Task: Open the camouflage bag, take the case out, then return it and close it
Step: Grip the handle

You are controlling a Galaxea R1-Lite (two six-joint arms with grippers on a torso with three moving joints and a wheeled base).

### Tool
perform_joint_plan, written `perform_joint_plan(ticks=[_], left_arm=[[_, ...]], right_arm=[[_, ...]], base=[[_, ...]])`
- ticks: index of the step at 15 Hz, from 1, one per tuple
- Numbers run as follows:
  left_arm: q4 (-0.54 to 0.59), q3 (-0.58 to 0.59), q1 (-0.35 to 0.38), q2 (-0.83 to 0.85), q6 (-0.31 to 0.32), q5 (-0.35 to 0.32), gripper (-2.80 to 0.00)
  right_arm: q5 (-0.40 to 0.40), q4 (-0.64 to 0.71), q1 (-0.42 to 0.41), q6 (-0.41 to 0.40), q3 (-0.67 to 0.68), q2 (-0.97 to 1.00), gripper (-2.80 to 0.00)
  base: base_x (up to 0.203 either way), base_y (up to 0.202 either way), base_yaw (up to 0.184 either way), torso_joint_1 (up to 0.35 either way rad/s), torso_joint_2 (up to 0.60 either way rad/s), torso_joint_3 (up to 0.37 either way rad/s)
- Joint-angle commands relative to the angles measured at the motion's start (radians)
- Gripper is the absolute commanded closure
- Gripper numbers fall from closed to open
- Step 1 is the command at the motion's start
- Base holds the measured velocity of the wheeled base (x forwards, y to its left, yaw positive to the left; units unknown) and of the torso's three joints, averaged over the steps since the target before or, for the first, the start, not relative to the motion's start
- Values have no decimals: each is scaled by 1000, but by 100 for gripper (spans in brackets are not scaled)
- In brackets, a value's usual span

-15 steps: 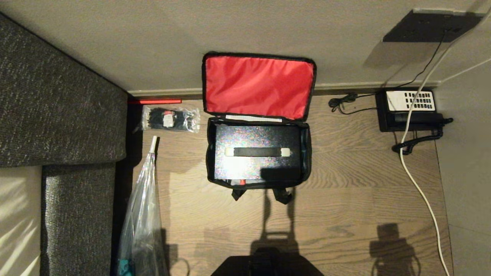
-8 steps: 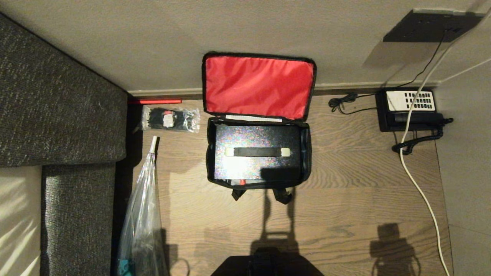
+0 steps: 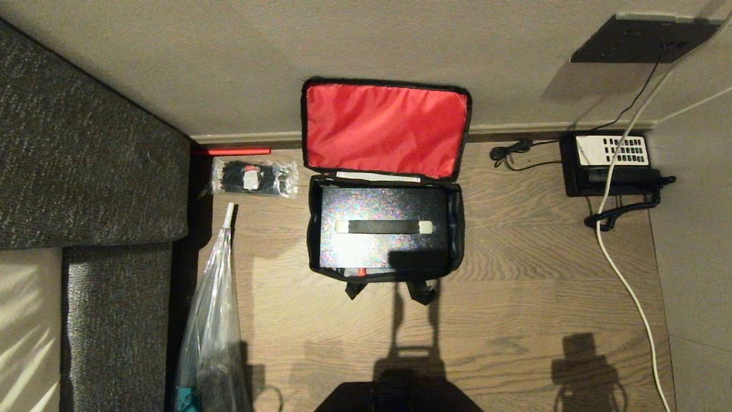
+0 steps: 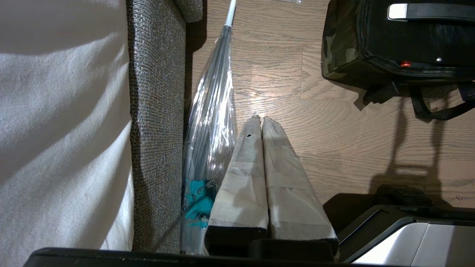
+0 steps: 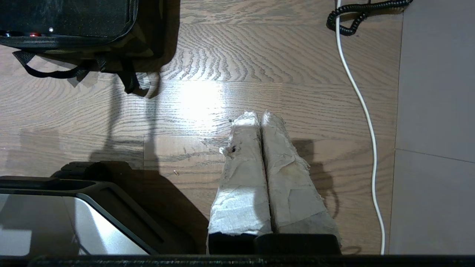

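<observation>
Left gripper (image 4: 261,119) above wood floor (image 4: 334,148), taped fingers (image 4: 241,174) pressed together. Beside clear plastic bag (image 4: 211,111) along grey sofa (image 4: 156,111). Camouflage bag (image 4: 341,55) well apart, case (image 4: 408,37) inside.

L gripper (image 4: 261,120), R gripper (image 5: 259,115) closed, parked.

Bare wood floor (image 5: 222,100) lies open ahead of right gripper (image 5: 259,115), taped fingers pressed together; white cable (image 5: 365,111) runs along its outer side. Left gripper (image 4: 261,119), fingers together, has clear plastic bag (image 4: 211,111) and sofa (image 4: 156,111) crowding outer side. Between grippers, ahead: bag (image 3: 313,229), lid (image 3: 386,129) flung back against wall, case (image 3: 383,226) exposed from above.
</observation>
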Motion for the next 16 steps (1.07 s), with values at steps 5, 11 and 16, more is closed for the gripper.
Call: perform_joint_plan(ticks=[5, 11, 16], left_arm=[[5, 3, 0, -2, 47, -1, 0], [2, 3, 0, -2, -11, 2, 0], [2, 3, 0, -2, -11, 2, 0]], right_arm=[[0, -1, 0, -1, 0, -2, 0], [0, 1, 0, -1, 0, -2, 0], [0, 0, 0, -1, 0, -2, 0]], base=[[0, 0, 0, 0, 0, 0], [0, 0, 0, 2, 3, 129], [0, 0, 0, 2, 1, 201]])
